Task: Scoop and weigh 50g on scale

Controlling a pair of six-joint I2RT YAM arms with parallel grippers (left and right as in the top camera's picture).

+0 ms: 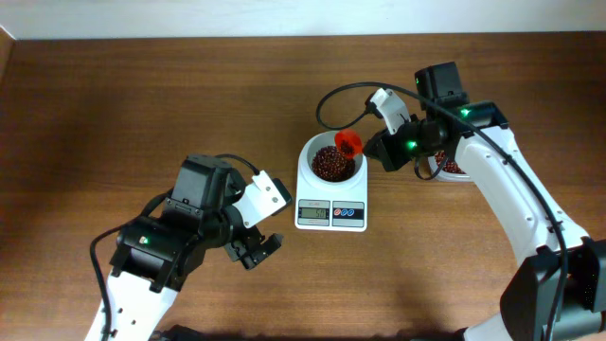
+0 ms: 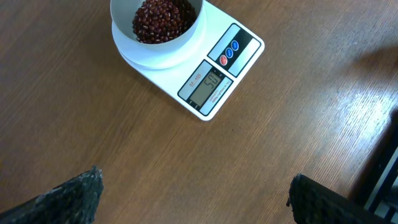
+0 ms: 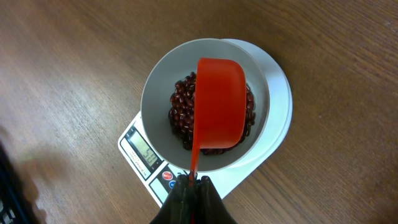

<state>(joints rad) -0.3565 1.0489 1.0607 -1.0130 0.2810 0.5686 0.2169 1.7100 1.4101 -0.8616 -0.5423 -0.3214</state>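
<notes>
Right claw (image 3: 193,182) pinching scoop (image 3: 219,106) handle, cup directly over bowl (image 3: 155,74) on scale (image 2: 214,74).
Handle runs right-to-left from claw; beans (image 3: 180,102) beneath; left claw (image 1: 254,248) wide, idle, near-left.

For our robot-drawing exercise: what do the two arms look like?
The left arm and right arm share a look: white shell links, black joint blocks, black wrist ends. A small green light glows on each. A black cable loops off the right one.
</notes>
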